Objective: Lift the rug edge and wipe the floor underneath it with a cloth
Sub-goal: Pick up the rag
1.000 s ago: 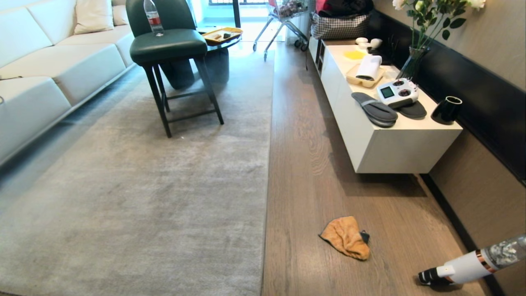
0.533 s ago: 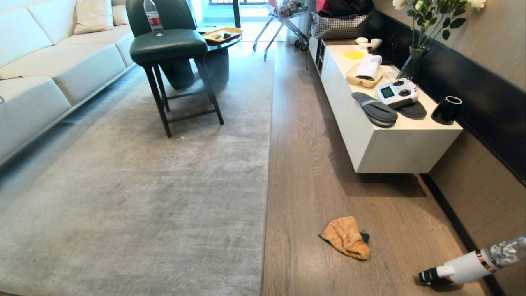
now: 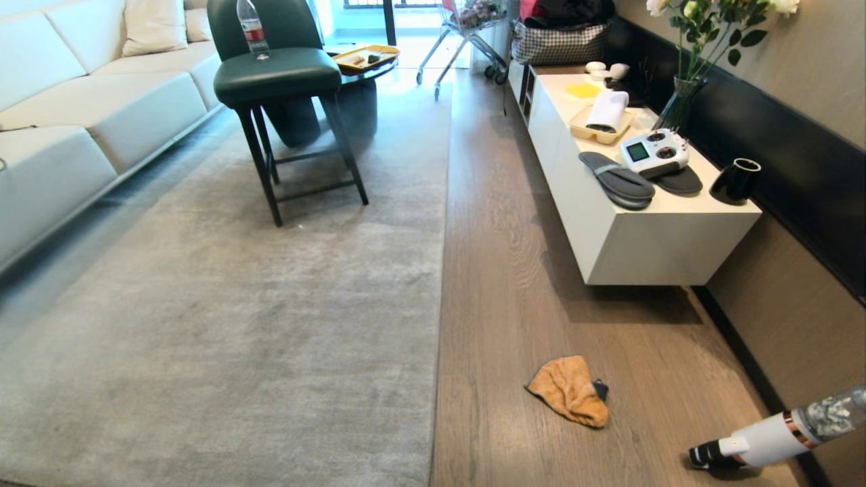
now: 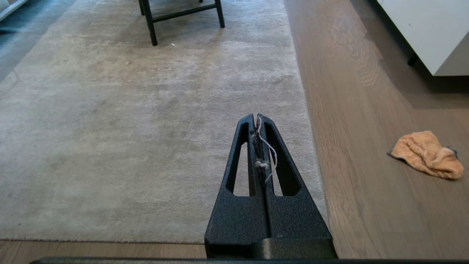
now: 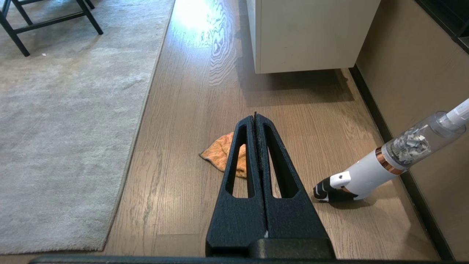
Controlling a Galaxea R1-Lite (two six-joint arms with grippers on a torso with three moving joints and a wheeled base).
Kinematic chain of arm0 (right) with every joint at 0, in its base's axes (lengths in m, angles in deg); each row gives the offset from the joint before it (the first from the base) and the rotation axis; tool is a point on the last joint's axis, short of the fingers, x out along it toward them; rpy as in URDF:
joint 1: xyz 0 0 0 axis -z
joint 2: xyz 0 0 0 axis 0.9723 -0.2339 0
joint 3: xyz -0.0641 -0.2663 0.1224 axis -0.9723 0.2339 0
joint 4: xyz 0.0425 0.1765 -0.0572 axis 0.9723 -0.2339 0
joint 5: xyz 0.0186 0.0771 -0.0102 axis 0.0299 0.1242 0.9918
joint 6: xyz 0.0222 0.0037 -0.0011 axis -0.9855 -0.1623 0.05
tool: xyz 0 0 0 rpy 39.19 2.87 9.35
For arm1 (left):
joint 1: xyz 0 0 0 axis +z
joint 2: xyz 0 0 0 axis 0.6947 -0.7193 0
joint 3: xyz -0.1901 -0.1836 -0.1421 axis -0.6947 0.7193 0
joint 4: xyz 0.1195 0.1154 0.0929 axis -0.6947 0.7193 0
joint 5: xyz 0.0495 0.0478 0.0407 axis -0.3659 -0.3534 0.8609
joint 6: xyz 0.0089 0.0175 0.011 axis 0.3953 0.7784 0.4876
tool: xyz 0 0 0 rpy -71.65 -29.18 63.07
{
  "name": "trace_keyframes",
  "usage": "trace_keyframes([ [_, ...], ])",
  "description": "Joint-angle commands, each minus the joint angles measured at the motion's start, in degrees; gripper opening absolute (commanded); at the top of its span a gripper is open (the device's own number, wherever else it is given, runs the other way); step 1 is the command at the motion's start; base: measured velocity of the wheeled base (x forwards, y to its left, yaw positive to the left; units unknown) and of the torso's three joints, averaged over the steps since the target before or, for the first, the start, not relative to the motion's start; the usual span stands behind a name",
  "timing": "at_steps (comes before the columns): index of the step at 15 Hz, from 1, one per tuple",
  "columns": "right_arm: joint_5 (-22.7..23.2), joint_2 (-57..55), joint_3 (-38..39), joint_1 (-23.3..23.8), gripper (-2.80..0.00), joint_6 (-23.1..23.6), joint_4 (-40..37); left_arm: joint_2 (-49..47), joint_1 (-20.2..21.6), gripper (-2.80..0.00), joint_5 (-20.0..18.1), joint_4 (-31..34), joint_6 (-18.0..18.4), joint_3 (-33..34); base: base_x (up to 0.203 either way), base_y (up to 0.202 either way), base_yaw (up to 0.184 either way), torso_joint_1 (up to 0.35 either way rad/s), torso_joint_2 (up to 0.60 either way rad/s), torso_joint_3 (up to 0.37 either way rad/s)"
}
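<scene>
Across the room's left and middle, the big grey rug lies flat, its long rug edge (image 3: 441, 270) running straight beside a bare strip of brown plank floor (image 3: 500, 284) that reaches right to the white cabinet (image 3: 636, 237). On that strip, clear of the rug edge, the crumpled orange cloth (image 3: 570, 391) lies near a handheld vacuum (image 3: 764, 439) by the wall. Both the left gripper (image 4: 257, 118) and right gripper (image 5: 255, 116) hang above the floor, jaws pressed together, empty.
</scene>
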Motion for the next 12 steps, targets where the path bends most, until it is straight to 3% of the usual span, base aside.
trace_keyframes([
  [1,-0.01,0.00,0.00,0.02,-2.80,-0.02,0.01,0.02,0.03,-2.80,0.53,-0.01,-1.36,0.00,0.000,0.000,0.000,0.000,0.00,0.000],
  [3,-0.01,0.00,0.00,0.02,-2.80,0.01,0.01,0.02,-0.02,-2.80,1.04,-0.01,-3.44,0.00,0.000,0.000,0.000,0.000,0.00,0.000],
  [12,-0.01,0.00,0.00,0.02,-2.80,0.05,0.01,0.02,0.00,-2.80,0.95,0.26,-3.44,0.00,0.000,0.000,0.000,0.003,0.00,-0.142],
])
